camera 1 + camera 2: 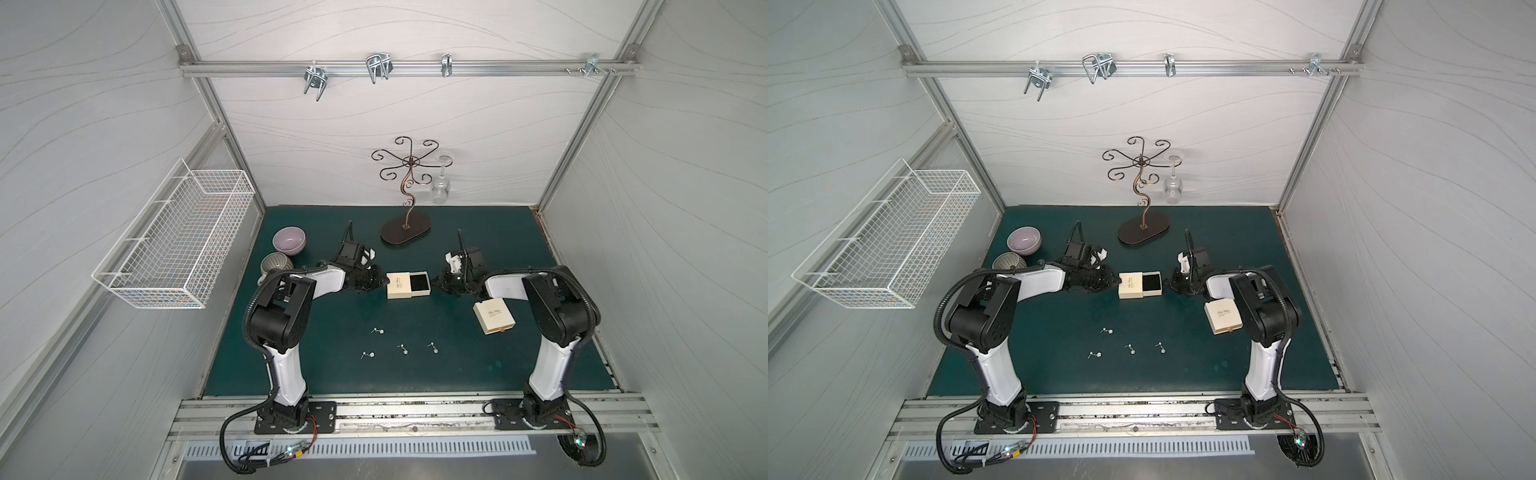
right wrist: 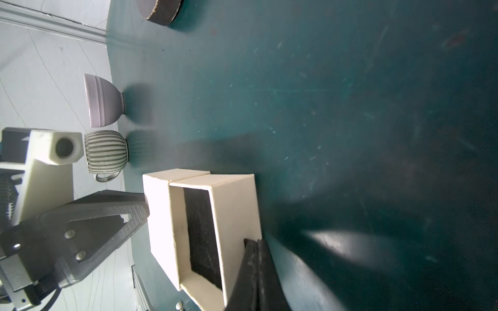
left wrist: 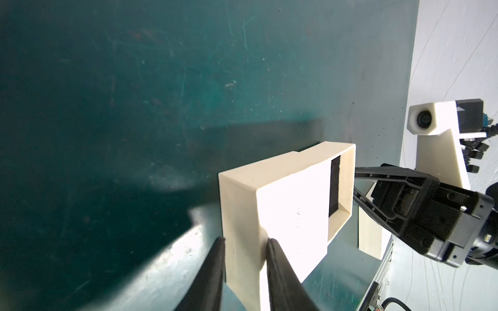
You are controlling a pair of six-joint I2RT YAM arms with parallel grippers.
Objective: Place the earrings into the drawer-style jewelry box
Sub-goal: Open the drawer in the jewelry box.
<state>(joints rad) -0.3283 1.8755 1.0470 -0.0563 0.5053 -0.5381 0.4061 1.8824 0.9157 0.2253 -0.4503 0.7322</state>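
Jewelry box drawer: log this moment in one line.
left gripper: clamped on jewelry box | right gripper: shut at drawer front | drawer: part open | earrings: all four on mat

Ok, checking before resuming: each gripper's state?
Left gripper: closed on the jewelry box.
Right gripper: closed at the drawer front; whether holding, cannot tell.

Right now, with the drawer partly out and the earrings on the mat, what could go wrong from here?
The left gripper pinches only one end of the jewelry box; if it slips, the shut right gripper could drag the whole box.
The earrings lie tiny and flat on the mat; a pinch may miss or flick one.
The closed second box sits close beside the right arm and might get knocked.
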